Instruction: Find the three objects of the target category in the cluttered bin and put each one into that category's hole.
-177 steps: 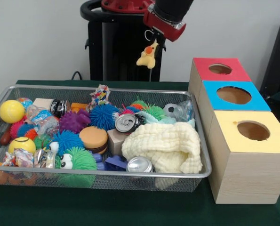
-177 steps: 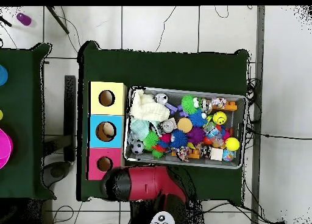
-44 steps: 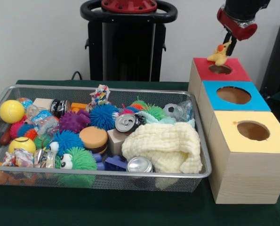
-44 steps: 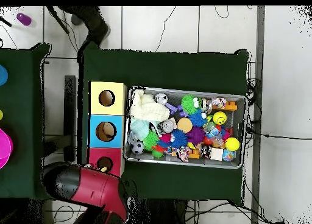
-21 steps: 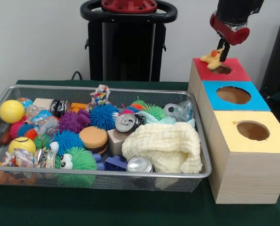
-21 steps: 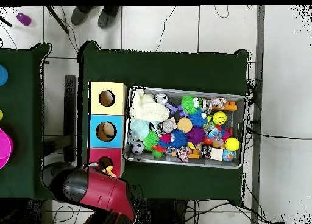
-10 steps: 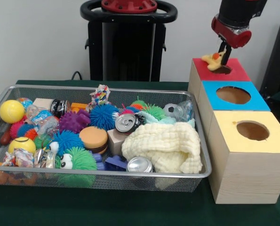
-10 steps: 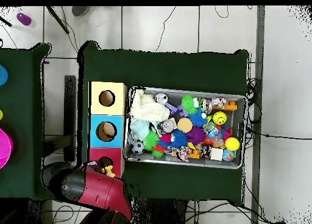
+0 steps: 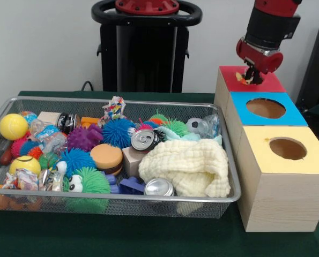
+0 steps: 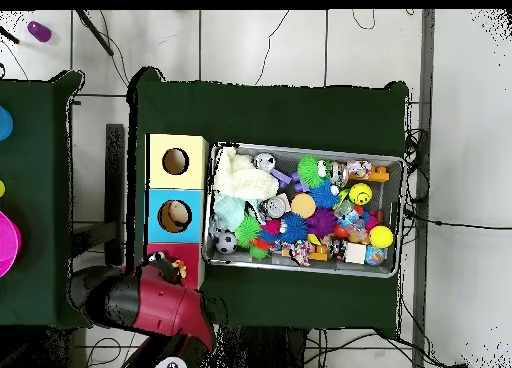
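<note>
My gripper (image 9: 250, 76) is down on the hole of the red box (image 9: 269, 81), the far box of the three. It is shut on a small yellow plush duck (image 9: 246, 80) with an orange beak. Only a scrap of the duck shows under the red wrist; the rest is sunk in the hole or hidden. In the overhead view the duck (image 10: 180, 272) peeks out beside the arm, over the red box (image 10: 158, 254). The wire bin (image 9: 121, 100) holds several mixed toys.
A blue box (image 9: 294, 115) and a yellow box (image 9: 309, 160), each with a round hole, stand in line with the red one, right of the bin. The bin holds a cream cloth (image 9: 186, 166), two cans (image 9: 144, 140), spiky balls and a yellow ball (image 9: 13, 126).
The gripper carried the duck from above the bin to the red box and has now dropped lower, pushing the duck down into the hole. The bin's contents have not moved.
</note>
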Available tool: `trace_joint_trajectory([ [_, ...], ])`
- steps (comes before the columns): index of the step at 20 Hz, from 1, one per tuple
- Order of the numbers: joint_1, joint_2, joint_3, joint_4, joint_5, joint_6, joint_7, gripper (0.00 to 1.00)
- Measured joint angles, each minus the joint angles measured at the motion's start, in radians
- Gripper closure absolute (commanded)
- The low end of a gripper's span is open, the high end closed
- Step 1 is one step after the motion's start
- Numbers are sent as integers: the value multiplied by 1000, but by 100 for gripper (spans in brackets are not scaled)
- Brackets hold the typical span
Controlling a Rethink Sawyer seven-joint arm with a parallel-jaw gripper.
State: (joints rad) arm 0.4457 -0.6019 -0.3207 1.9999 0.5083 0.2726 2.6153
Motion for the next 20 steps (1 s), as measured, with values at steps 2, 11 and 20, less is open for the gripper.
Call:
trace_joint_trajectory([
  [2, -2, 14, 6, 0, -5, -26, 0, 100],
  [11, -1, 52, 21, 12, -73, -144, 0, 100],
  [20, 116, 79, -78, -17, -186, -147, 0, 100],
])
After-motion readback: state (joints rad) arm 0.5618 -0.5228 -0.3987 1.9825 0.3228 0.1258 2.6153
